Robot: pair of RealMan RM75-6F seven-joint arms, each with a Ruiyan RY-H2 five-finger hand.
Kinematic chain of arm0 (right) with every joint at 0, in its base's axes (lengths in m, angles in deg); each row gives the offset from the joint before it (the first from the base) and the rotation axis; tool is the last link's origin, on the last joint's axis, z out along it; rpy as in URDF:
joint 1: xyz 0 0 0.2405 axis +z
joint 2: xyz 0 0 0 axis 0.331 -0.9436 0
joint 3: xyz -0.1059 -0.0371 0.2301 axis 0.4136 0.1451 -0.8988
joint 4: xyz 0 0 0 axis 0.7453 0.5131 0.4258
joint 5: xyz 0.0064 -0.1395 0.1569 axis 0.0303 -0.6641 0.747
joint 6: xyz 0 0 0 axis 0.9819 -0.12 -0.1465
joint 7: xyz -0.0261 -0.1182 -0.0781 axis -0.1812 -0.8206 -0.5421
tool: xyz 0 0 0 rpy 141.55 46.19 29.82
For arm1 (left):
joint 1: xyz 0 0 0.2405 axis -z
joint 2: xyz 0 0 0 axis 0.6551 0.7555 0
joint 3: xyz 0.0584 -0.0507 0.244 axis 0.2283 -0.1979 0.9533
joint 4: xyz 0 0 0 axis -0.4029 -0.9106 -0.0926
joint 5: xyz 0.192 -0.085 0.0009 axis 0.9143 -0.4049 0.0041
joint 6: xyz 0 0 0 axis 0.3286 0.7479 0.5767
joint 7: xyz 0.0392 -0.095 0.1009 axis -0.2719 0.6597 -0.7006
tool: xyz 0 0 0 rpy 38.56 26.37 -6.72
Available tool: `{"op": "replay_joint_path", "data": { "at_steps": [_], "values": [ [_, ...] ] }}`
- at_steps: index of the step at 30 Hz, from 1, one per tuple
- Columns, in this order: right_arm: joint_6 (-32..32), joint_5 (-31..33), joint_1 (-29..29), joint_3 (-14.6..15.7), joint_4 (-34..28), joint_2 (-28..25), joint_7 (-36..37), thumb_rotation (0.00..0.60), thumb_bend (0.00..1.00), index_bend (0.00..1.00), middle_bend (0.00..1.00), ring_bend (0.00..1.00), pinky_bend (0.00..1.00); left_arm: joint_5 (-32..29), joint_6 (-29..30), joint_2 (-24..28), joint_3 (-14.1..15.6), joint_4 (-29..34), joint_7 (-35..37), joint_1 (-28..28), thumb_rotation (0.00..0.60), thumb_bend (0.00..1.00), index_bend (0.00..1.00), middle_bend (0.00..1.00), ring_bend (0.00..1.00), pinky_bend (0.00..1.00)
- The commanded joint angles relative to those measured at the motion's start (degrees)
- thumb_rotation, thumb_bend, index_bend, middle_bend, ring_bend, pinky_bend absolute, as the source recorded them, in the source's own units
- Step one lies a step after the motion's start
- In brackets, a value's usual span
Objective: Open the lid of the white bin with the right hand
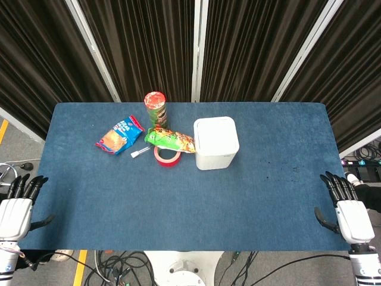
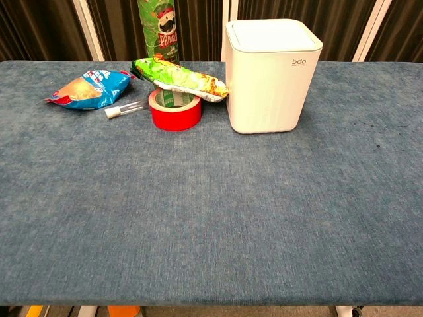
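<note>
The white bin (image 1: 215, 143) (image 2: 269, 76) stands upright near the middle of the blue table, its flat lid (image 2: 271, 33) down. My right hand (image 1: 348, 211) hangs off the table's right front corner, far from the bin, fingers spread and holding nothing. My left hand (image 1: 16, 205) hovers at the left front corner, fingers apart and empty. Neither hand shows in the chest view.
Just left of the bin lie a green snack bag (image 1: 171, 140) (image 2: 180, 78) on a red tape roll (image 1: 167, 156) (image 2: 175, 109), a Pringles can (image 1: 156, 109) (image 2: 158, 30), a blue snack bag (image 1: 119, 134) (image 2: 90, 88) and a small white tube (image 1: 140, 152) (image 2: 125, 109). Cables lie on the floor below the table's front edge (image 1: 178, 249).
</note>
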Motion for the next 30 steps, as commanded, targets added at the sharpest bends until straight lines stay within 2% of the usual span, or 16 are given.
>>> {"op": "replay_joint_path", "data": {
  "at_steps": [1,9,13,17,21,25,30],
  "values": [
    [-0.02,-0.03,-0.02,0.08,0.08,0.04,0.1,0.6,0.31,0.0,0.02,0.0,0.0,0.02,0.04,-0.01,-0.01,-0.02,0.06,-0.02,0.6,0.0,0.15,0.13,0.01,0.0],
    [-0.77,-0.65,0.48,0.39,0.33,-0.08,1.02,0.6,0.31,0.0,0.02,0.0,0.0,0.18,0.06,0.01,0.06,0.15,-0.17,-0.04,0.6,0.0,0.15,0.13,0.01,0.0],
    [-4.25,-2.48,4.02,-0.44,-1.01,-1.54,1.37,0.6,0.31,0.0,0.02,0.0,0.0,0.24,-0.3,0.18,-0.09,0.28,-0.19,0.3,0.6,0.0,0.15,0.13,0.01,0.0],
    [-12.04,-3.0,11.39,-3.67,-4.55,-4.39,-0.83,0.6,0.31,0.0,0.02,0.0,0.0,0.31,-0.76,-0.08,-0.26,0.11,-0.1,0.75,0.6,0.0,0.15,0.13,0.01,0.0],
    [-21.57,0.82,19.73,-8.46,-6.93,-4.78,-3.18,0.6,0.31,0.02,0.06,0.0,0.0,-0.2,-1.32,-0.6,-0.21,-0.31,0.34,0.84,0.6,0.0,0.15,0.13,0.01,0.0],
    [-31.47,6.74,28.23,-12.78,-6.37,-2.69,-4.42,0.6,0.31,0.06,0.06,0.0,0.0,-0.99,-1.6,-0.84,-0.36,-0.76,0.79,0.77,0.6,0.0,0.15,0.13,0.01,0.0],
    [-38.19,11.0,35.45,-15.2,-3.95,1.37,-7.07,0.6,0.31,0.14,0.11,0.0,0.0,-1.35,-1.2,-1.13,-0.74,-1.34,1.74,0.66,0.6,0.0,0.15,0.13,0.01,0.0]
  ]
}}
